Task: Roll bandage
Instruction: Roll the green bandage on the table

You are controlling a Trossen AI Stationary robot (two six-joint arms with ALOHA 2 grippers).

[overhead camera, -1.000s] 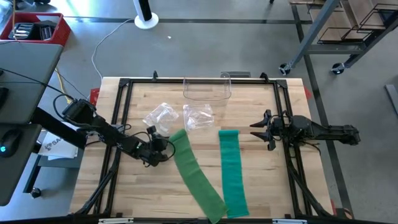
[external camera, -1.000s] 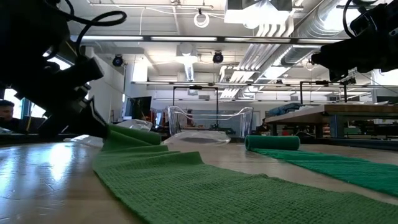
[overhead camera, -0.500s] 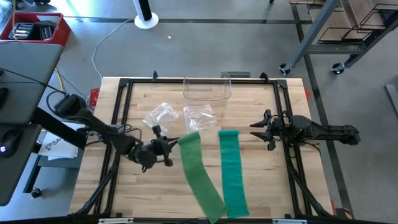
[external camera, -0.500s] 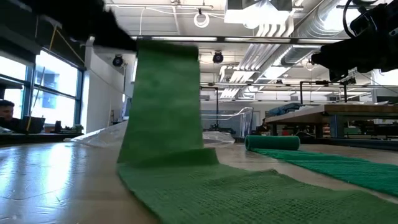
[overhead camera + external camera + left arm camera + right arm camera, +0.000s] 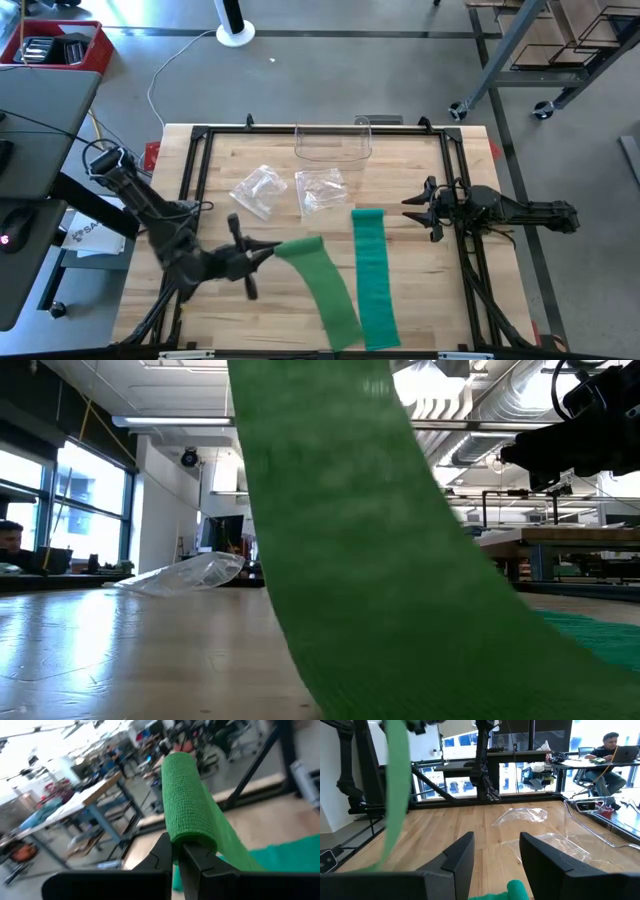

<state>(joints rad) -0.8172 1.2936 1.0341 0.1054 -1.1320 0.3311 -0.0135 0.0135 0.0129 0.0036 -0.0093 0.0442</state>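
Left claw (image 5: 262, 252): clamped on the end of the bandage (image 5: 318, 280), lifting it off the surface (image 5: 410, 160).
Bandage: rest trails down onto the boards.
Right claw (image 5: 413, 212): open, empty, at right edge.

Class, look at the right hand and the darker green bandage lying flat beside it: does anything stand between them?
Nothing visible does. The right hand, open, hovers beside the rolled end of the darker green bandage, with only bare table between.
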